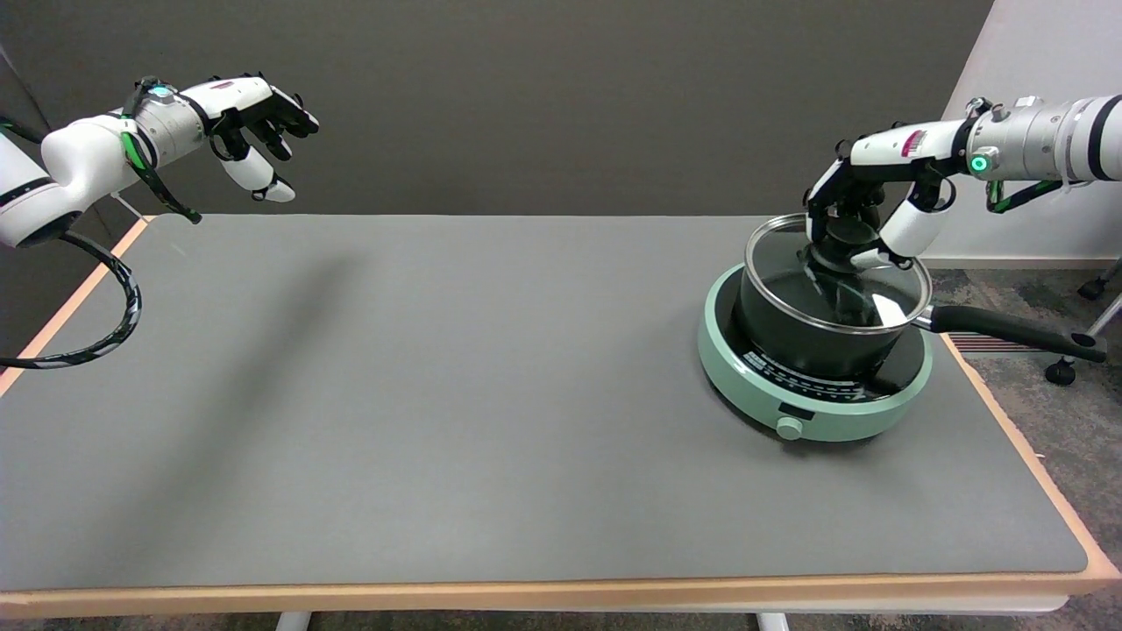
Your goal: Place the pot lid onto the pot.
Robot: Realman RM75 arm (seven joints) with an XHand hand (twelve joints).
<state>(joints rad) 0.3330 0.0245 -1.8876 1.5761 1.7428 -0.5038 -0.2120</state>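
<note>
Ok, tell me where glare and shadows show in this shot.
Head view: a bright white glare patch sits on the glass pot lid under the right hand; a long soft diagonal shadow crosses the left of the table; the burner casts a faint shadow in front; focus is sharp throughout.

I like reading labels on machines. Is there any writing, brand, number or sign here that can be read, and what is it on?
No text here can be read.
White markings on the black top of the green cooker, in front of the pot: too small and blurred to read.
Red patch on the back of the right hand: blurred, not readable.
Red mark on the left hand: blurred too.
</note>
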